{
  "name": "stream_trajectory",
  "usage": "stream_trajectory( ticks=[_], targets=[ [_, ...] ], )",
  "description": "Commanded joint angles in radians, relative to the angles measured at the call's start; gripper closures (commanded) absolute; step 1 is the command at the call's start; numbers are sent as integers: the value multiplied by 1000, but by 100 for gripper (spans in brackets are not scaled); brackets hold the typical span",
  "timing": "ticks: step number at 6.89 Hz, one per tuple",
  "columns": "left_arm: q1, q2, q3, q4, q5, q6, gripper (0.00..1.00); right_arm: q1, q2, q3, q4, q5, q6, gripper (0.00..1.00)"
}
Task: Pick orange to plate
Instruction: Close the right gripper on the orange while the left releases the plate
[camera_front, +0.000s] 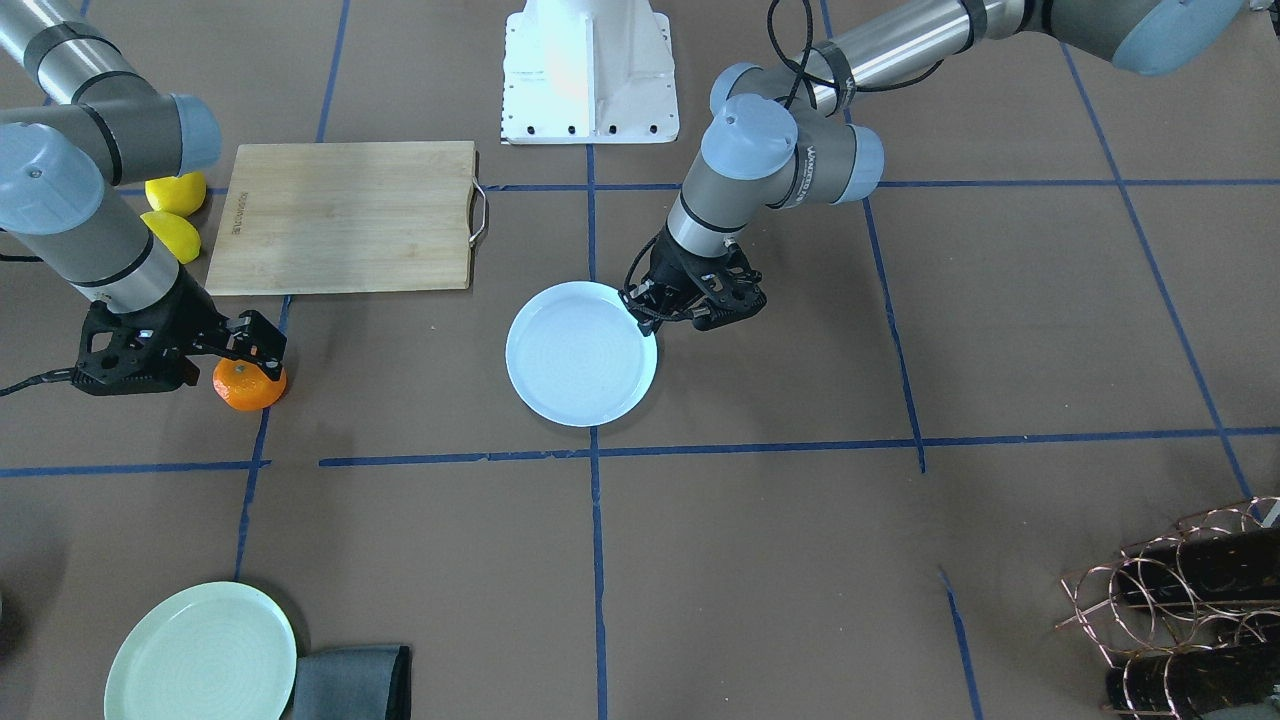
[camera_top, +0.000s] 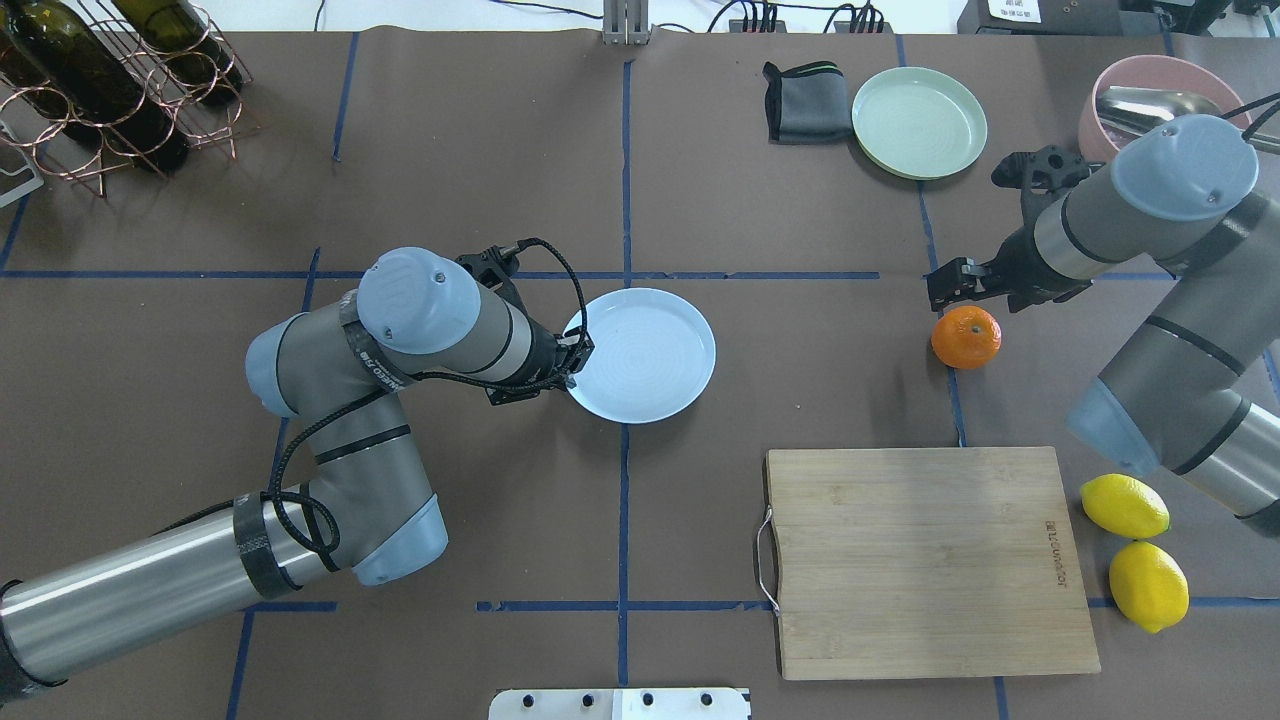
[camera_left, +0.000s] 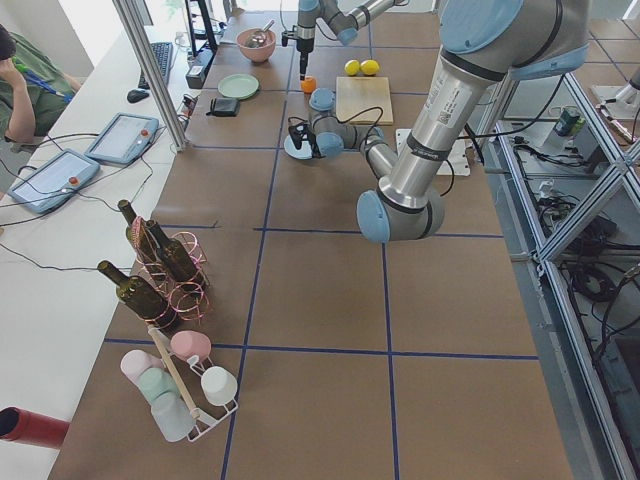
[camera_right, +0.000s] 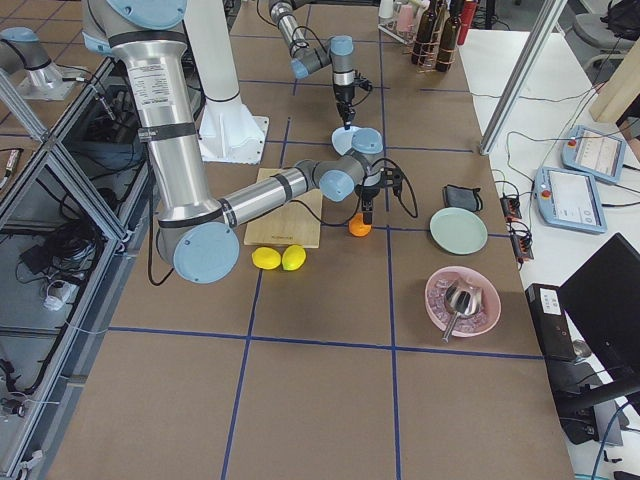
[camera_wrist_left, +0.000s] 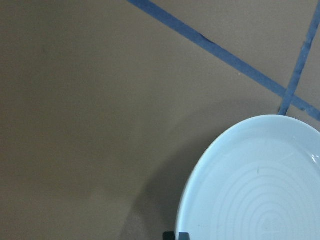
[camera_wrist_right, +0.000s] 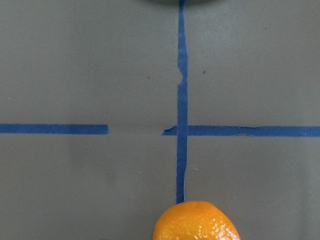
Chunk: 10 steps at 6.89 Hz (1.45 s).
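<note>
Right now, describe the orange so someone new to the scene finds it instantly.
Find the wooden cutting board on the robot's right side. Just beyond its far edge, on a blue tape line, sits the orange: small, round and bright orange, unlike the two yellow lemons beside the board.

A: Brown all over the desk (camera_top: 480, 450), with blue tape lines (camera_top: 626, 180) making big squares.
B: Bright orange for the orange (camera_top: 965, 337), with tiny dots in the skin.
A: White with a little blue for the plate (camera_top: 650, 352), and faint rings in the middle.
B: Pale green for the other plate (camera_top: 920, 122), also with rings. Dark grey for the cloth (camera_top: 798, 103), with one thin green line.
A: Yellow for the two lemons (camera_top: 1125, 505). Light wood stripes on the cutting board (camera_top: 925, 560).
B: Pink for the bowl (camera_top: 1090, 105), shiny copper for the wire rack (camera_top: 105, 150), dark green for the bottles (camera_top: 60, 70).
</note>
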Motion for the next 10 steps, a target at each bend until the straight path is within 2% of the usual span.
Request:
stream_trajectory(
  ticks=[1, 5, 10],
  targets=[
    [-15, 4, -30, -3, 0, 18, 0, -30, 6, -33, -1, -3, -1, 0],
    [-27, 8, -43, 0, 1, 18, 0, -44, 7, -71, -1, -5, -5, 0],
    [-30, 33, -73, 3, 1, 20, 0, -39, 6, -70, -3, -3, -8, 0]
  ],
)
